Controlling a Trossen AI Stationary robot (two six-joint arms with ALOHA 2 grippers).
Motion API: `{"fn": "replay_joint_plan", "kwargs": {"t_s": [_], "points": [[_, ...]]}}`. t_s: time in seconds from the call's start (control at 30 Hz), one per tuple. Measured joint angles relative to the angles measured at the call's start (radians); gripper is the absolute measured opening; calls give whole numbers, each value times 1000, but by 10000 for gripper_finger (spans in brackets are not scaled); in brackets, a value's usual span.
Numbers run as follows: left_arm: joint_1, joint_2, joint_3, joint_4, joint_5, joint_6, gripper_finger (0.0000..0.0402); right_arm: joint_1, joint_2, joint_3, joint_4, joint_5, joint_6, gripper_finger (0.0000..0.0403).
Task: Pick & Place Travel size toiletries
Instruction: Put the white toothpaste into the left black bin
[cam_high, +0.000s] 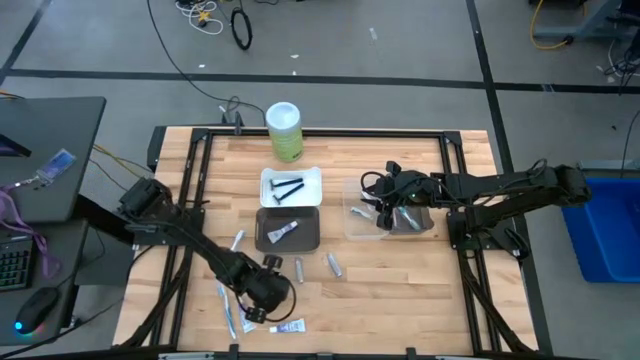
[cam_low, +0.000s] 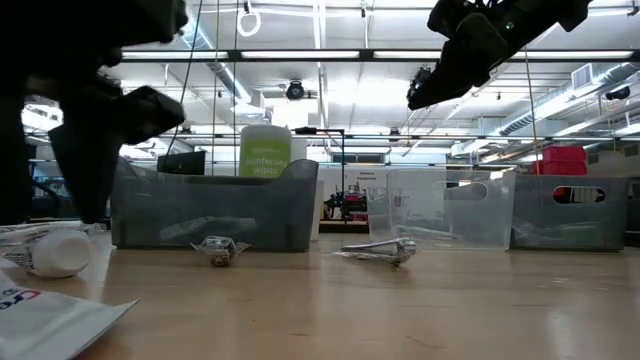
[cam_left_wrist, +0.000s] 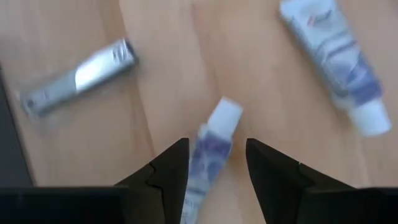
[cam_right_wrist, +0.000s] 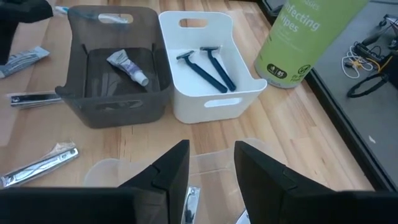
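My left gripper (cam_high: 262, 300) (cam_left_wrist: 217, 168) is open near the table's near edge. Its fingers stand on either side of a small white and blue toothpaste tube (cam_left_wrist: 211, 146) that lies on the wood; I see no touch. A second toothpaste tube (cam_left_wrist: 339, 62) and a silvery item (cam_left_wrist: 81, 74) lie close by. My right gripper (cam_high: 385, 203) (cam_right_wrist: 211, 168) is open above the clear tray (cam_high: 362, 228), where silvery items (cam_high: 405, 218) lie. The grey tray (cam_right_wrist: 112, 99) holds one toothpaste tube (cam_right_wrist: 127, 67). The white tray (cam_right_wrist: 239, 93) holds two dark blue razors (cam_right_wrist: 208, 68).
The tall green-and-white canister (cam_high: 284, 130) stands at the far edge behind the white tray. Silvery nail clippers lie on the wood in front of the grey tray, and more toothpaste tubes (cam_high: 290, 326) (cam_high: 225, 305) lie near the near edge. A black frame rims the table.
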Motion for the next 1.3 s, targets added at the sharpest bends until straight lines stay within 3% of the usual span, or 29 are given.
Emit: {"fn": "replay_joint_plan", "kwargs": {"t_s": [0.5,0.83,0.97,1.2,1.3], "points": [[-14,-4,-110,21,-8,121,166,0,0,0,-1,0,0,131],[-11,3,-103,94,-44,127,76,0,0,0,0,0,0,135],[-8,4,-52,93,-170,148,48,0,0,0,5,0,0,133],[37,2,87,94,-590,141,41,0,0,0,19,0,0,134],[98,0,132,68,-644,52,45,0,0,0,22,0,0,132]]}}
